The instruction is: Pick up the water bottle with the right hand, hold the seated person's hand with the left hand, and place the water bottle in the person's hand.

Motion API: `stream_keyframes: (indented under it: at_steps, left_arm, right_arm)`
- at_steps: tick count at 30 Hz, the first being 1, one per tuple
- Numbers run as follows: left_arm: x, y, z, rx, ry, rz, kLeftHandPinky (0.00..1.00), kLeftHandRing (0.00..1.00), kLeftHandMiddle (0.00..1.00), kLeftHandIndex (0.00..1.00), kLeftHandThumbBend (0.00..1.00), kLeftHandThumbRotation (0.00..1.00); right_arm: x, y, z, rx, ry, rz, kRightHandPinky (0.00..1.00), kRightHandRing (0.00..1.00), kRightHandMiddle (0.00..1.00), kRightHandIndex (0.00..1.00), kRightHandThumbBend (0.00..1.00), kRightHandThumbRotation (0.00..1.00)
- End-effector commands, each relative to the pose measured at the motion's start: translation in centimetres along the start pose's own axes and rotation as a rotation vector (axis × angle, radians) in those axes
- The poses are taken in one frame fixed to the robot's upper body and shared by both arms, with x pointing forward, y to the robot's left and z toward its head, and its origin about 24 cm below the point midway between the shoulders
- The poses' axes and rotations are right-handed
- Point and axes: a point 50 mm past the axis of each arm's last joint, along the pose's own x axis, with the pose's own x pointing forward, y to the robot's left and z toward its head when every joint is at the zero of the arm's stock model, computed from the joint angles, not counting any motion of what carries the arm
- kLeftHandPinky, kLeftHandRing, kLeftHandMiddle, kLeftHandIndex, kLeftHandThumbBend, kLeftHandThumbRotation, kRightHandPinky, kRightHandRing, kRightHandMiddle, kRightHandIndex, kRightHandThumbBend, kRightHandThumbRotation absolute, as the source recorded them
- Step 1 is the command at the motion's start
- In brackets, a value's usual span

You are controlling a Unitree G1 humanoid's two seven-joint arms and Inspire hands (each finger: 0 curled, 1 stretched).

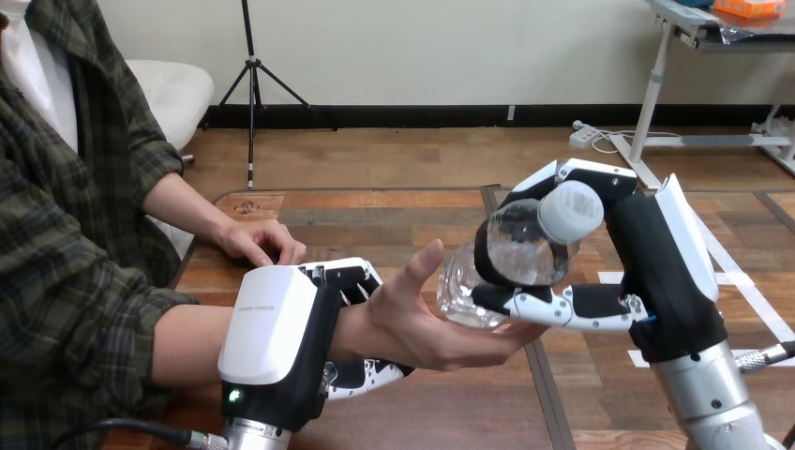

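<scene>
left hand (272, 328) clamped round the person's wrist (353, 328); right hand (656, 267) clamped on water bottle (514, 255), base against the person's hand (422, 323).

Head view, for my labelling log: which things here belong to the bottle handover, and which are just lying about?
In the job: water bottle, gripped by the right hand; left hand, fingers curled round the person's wrist; person's upturned hand, under the bottle.
Just there: person's other hand, resting on the table.
</scene>
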Motion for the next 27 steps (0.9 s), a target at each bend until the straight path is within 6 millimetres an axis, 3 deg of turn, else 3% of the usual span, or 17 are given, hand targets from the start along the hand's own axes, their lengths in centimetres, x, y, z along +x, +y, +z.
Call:
stream_keyframes:
  at_steps: [1, 27]
  left_arm:
    - [1.76, 0.64, 1.98, -0.034, -0.109, 0.053, 0.23, 0.29, 0.33, 0.34, 0.93, 0.0]
    - [1.65, 0.76, 1.8, -0.022, -0.109, 0.051, 0.24, 0.29, 0.34, 0.35, 0.92, 0.0]
  right_arm:
    - [1.32, -1.15, 1.86, -0.03, -0.119, -0.012, 0.33, 0.38, 0.42, 0.43, 0.69, 0.0]
    - [0.83, -0.64, 1.69, 0.022, -0.084, 0.088, 0.31, 0.36, 0.4, 0.42, 0.7, 0.0]
